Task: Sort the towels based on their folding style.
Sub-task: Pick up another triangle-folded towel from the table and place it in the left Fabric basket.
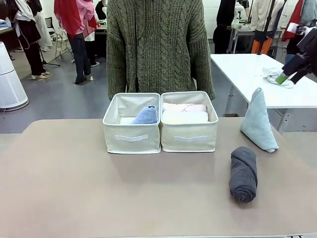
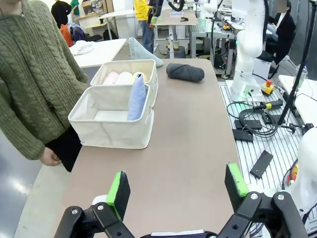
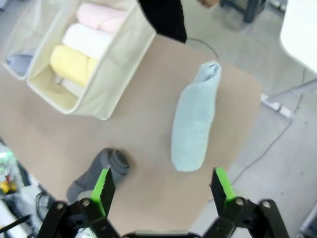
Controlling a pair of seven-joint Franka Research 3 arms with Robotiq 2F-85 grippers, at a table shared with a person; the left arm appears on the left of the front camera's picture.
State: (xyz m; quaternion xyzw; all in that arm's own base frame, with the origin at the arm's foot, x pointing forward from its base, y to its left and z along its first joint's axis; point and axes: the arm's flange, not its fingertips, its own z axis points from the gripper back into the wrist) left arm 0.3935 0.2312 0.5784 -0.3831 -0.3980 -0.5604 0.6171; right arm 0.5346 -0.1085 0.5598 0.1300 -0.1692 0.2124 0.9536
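Cone [image 1: 258, 121], teal, upright, tip up; grey roll [image 1: 243, 173] flat, axis near-to-far; left fingers [image 2: 118, 191], right fingers [image 3: 102, 184] spread, empty.

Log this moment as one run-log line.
left gripper open, empty | right gripper open above teal cone | grey roll on table | lavender cone in left box

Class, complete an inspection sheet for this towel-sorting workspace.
Surface: tan table; cream left box, right box side by side.
Job's things: lavender-blue cone in left box; pink roll, white roll, yellow roll in right box; pale teal cone upright, dark grey roll lying, on table.
Clutter: white cloth heap on white side table.
Grippers: left gripper, right gripper open, empty.
Cables: black cables coiled beside the table.
Surroundings: person in green sweater behind boxes.
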